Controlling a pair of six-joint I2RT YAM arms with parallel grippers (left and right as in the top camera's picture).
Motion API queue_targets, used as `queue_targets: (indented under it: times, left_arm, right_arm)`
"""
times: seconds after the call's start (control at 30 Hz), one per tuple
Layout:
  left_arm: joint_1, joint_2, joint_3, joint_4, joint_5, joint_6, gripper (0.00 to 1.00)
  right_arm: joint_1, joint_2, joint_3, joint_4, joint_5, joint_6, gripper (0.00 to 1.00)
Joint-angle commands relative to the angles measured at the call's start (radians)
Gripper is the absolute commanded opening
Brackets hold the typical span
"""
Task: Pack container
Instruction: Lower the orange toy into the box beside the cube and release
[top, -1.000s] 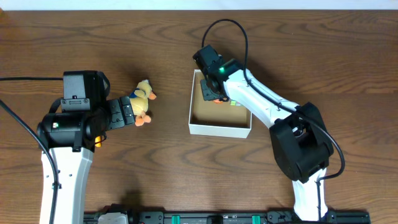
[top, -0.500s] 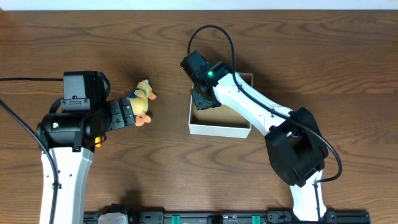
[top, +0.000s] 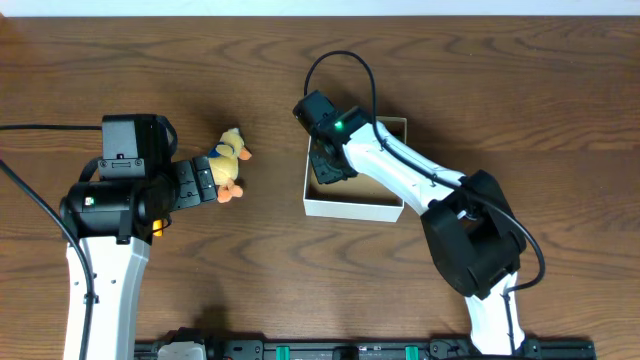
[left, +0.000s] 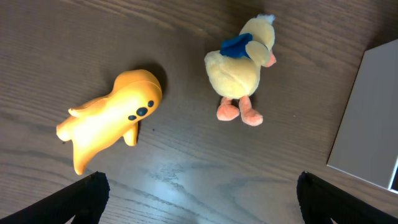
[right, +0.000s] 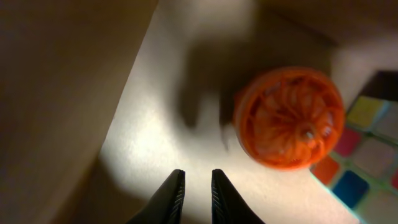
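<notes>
The box (top: 355, 208), centre of the overhead view, is being occupied by the right claw (right: 194, 196), nearly together and empty beside an orange ball (right: 289, 118), while the left claw (left: 202, 186) is being held spread above the duck (left: 242, 59), apparently for grasping.

The container (top: 355, 207) sits on the desk (top: 300, 280), right of centre. The right hand (top: 328, 168) reaches into the container's left side. Inside it, a ribbed ball (right: 289, 118) lies on the floor with a tiled cube (right: 367, 155) just beside it. Left of the container and apart from it, a plush duck (top: 228, 160) lies on the desk under the left hand (top: 215, 182), and a toy figure (left: 109, 118) lies near the duck.
</notes>
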Motion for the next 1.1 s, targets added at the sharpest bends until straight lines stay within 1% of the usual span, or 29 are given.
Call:
queue_targets:
  times: [0.0,0.13,0.3,0.57,0.8,0.97,1.07]
  left_arm:
    - [0.005,0.006,0.018,-0.003,-0.004,0.005,0.98]
    - [0.005,0.006,0.018,-0.003,-0.004,0.005,0.98]
    - [0.005,0.006,0.018,-0.004,-0.004,0.005,0.98]
    - [0.005,0.006,0.018,-0.004,-0.004,0.005,0.98]
    - [0.005,0.006,0.018,-0.007,-0.004,0.005,0.98]
    - [0.005,0.006,0.018,-0.007,-0.004,0.005,0.98]
    - [0.005,0.006,0.018,-0.008,-0.004,0.005,0.98]
  right_arm:
    - [-0.01,0.035,-0.011,0.025,-0.003,0.008,0.18]
    - [-0.014,0.063,-0.011,0.053,-0.003,0.003,0.18]
    - [-0.029,0.07,-0.011,0.053,0.032,0.015,0.19]
    - [-0.076,0.07,-0.011,0.058,0.034,0.026,0.19]
    - [-0.098,0.069,-0.01,0.06,0.035,0.01,0.22]
    - [-0.089,0.069,-0.01,0.057,0.098,0.006,0.23]
    - [-0.088,0.069,-0.005,0.056,0.126,0.006,0.25]
